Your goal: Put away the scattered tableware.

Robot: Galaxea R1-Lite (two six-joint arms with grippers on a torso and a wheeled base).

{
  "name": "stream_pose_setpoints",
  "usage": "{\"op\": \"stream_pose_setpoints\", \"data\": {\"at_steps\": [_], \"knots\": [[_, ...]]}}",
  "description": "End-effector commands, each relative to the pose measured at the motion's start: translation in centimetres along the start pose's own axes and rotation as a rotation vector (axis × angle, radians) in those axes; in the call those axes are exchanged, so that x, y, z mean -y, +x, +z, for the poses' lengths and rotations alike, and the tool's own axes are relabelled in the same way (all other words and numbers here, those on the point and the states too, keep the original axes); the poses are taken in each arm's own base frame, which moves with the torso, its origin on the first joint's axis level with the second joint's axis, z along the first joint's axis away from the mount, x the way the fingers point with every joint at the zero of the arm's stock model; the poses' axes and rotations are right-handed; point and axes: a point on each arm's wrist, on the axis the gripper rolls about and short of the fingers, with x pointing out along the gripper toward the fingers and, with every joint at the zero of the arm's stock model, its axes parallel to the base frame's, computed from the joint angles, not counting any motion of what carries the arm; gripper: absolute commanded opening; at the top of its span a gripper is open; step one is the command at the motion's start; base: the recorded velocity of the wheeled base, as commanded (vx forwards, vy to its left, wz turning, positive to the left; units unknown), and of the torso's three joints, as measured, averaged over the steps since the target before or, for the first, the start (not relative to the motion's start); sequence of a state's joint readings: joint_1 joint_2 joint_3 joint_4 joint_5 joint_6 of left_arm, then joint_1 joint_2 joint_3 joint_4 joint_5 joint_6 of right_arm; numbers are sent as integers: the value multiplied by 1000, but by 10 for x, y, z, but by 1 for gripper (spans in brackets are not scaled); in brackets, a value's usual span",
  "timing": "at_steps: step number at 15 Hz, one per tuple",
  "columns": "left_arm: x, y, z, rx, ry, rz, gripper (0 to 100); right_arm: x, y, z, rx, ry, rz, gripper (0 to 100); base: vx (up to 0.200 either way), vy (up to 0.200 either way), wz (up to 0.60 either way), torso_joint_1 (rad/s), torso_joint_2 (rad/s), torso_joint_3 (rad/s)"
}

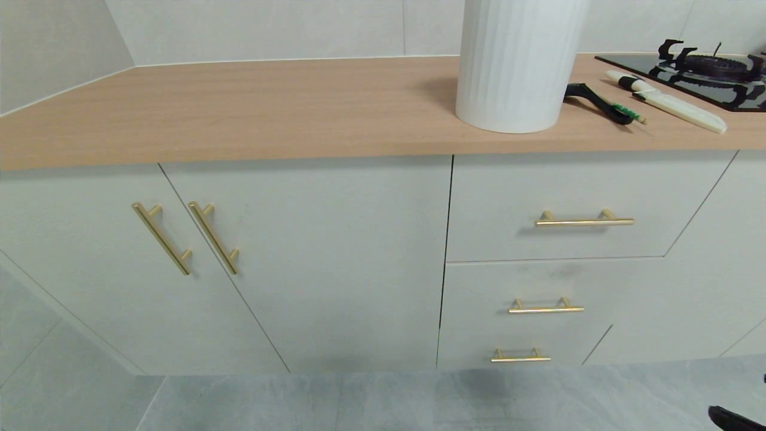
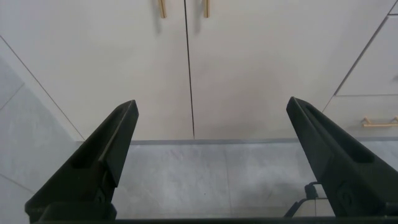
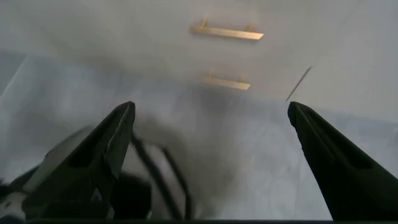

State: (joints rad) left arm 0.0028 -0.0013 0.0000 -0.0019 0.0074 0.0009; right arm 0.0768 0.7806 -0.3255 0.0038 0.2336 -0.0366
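Head view: knife (image 1: pixel 670 106) and black-handled utensil (image 1: pixel 598 103) lie loose on countertop (image 1: pixel 239 114), between white ribbed holder (image 1: pixel 520 66) and stove (image 1: pixel 706 72). I see left gripper (image 2: pixel 210 104) and right gripper (image 3: pixel 210 106) both spread apart, empty, low before cabinets. Right arm moving, pre-reach, I judge.

Tall white ribbed cylindrical container (image 1: pixel 516 66) on the wooden countertop (image 1: pixel 239 114): top cut off by the upper edge of the head view, interior not visible. Black curved-handled utensil (image 1: pixel 601 105): one end hidden behind the container; the green and pale detail at its other end is too small to identify. Long cream-coloured knife-shaped item (image 1: pixel 670 103): cannot tell whether bare blade or sheath. Black glass gas hob (image 1: pixel 706 78): cut off by the right edge. Left wrist view: brass bar door handles (image 2: pixel 163 7) and one brass drawer handle (image 2: pixel 380 122) cut off at the frame edges. Right wrist view: two brass pull handles (image 3: pixel 227 32) blurred
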Motion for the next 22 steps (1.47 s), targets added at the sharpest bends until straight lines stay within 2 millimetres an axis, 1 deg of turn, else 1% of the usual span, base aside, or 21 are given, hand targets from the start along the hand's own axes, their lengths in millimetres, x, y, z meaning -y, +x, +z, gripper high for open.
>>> {"op": "stream_pose_setpoints", "data": {"at_steps": [1,2,4,6,7,9,10,11,13,15,18,19,22], "knots": [[0,0,0,-2,-1,1,100,10,88,45,-256,25,100,100,0,0,0,0,0,0],[0,0,0,-2,-1,1,100,13,108,54,-266,29,101,100,0,0,0,0,0,0],[0,0,0,0,-1,1,100,18,137,62,-271,32,100,100,0,0,0,0,0,0],[0,0,0,-2,1,1,100,23,164,57,-295,35,102,100,0,0,0,0,0,0],[0,0,0,-2,-1,1,100,22,181,51,-311,28,109,100,0,0,0,0,0,0],[0,0,0,0,-1,1,100,25,204,38,-334,28,85,100,0,0,0,0,0,0],[0,0,0,-2,-1,1,100,27,212,29,-356,29,68,100,0,0,0,0,0,0],[0,0,0,-2,-1,1,100,29,215,25,-355,30,54,100,0,0,0,0,0,0],[0,0,0,-2,-1,1,100,31,222,20,-300,21,48,100,0,0,0,0,0,0],[0,0,0,0,-1,1,100,33,236,13,-209,6,17,100,0,0,0,0,0,0],[0,0,0,-2,-1,1,100,38,261,-1,-147,-22,-155,100,0,0,0,0,0,0],[0,0,0,-2,-1,1,100,39,266,-3,-122,-13,-187,100,0,0,0,0,0,0],[0,0,0,-2,-1,1,100,33,279,-4,-63,28,-238,100,0,0,0,0,0,0]]}}
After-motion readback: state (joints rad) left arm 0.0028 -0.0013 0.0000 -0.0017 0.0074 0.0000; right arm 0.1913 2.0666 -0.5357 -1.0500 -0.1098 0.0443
